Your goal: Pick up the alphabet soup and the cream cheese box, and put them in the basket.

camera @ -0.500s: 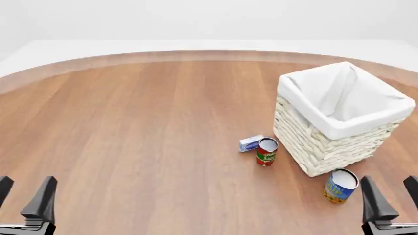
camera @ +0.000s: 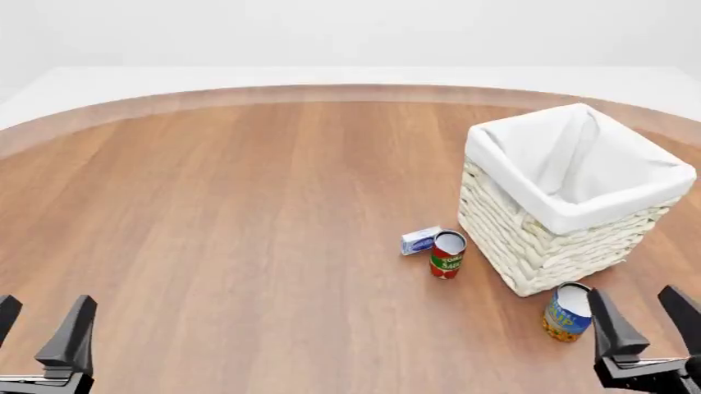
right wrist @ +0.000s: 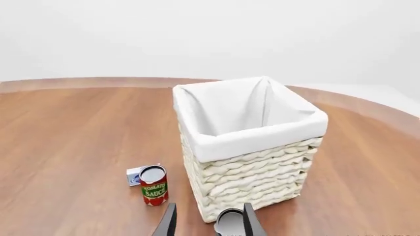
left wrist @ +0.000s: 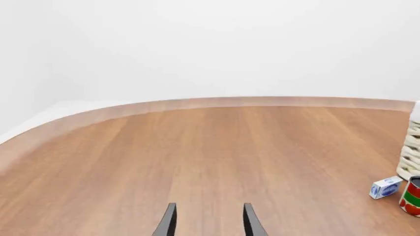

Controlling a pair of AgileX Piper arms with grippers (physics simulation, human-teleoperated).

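Both grippers stand with fingers spread, grasping nothing; the right gripper has slid left since the earlier frame, toward the alphabet soup, a blue and yellow-orange can standing upright at the basket's five o'clock corner.

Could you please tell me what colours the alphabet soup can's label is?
Blue with yellow-orange at the bottom; the alphabet soup shows best in the front view.

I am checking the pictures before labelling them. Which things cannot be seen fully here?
- Alphabet soup: right wrist view, cut by the bottom edge and partly behind the right gripper.
- Cream cheese box: front view, print too small to read.
- Basket: left wrist view, mostly beyond the edge.
- Left gripper: front view, cut by the edge.
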